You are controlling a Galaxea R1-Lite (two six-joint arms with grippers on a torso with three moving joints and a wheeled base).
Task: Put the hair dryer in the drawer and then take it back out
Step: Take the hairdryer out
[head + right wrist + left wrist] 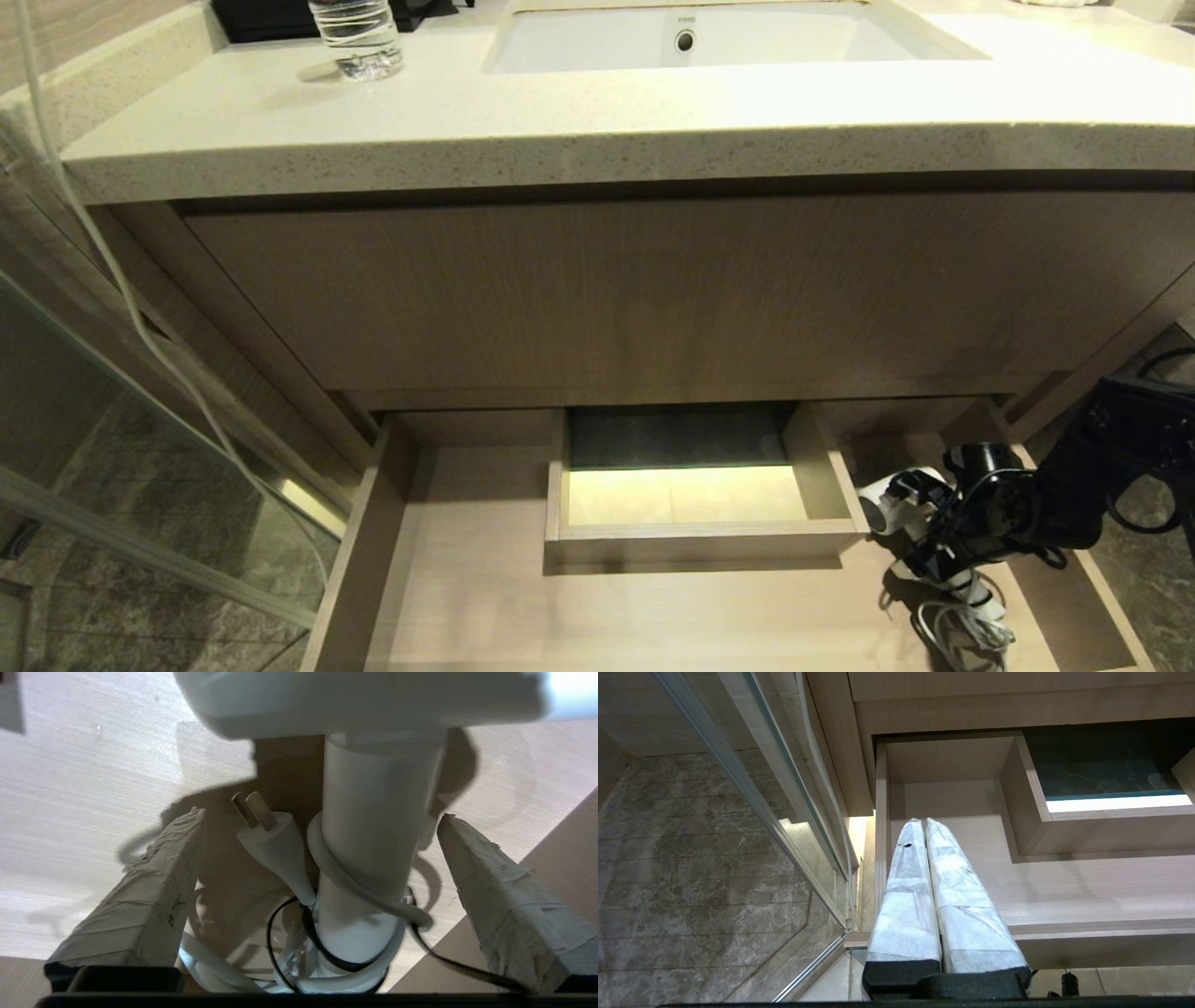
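Note:
The drawer (pixel 560 616) is pulled out under the vanity. The white hair dryer (pixel 887 509) lies on its floor at the right end, with its coiled cord (pixel 962 635) toward the front. My right gripper (pixel 924 523) hangs over it. In the right wrist view this gripper (pixel 321 814) stands open, its taped fingers (pixel 154 891) on either side of the dryer's handle (pixel 369 826) and clear of it. The plug (pixel 275 844) and a black strap lie beside the handle. My left gripper (pixel 923 821) is shut and empty by the drawer's left end (pixel 1064 886).
A boxed cut-out (pixel 700 541) sits in the drawer's middle. A taller wood-grain panel (pixel 607 289) and a stone counter (pixel 560 121) with a sink (pixel 794 42) and a water bottle (pixel 359 37) rise above. A glass door (pixel 140 485) and a hanging cable (pixel 121 280) stand on the left.

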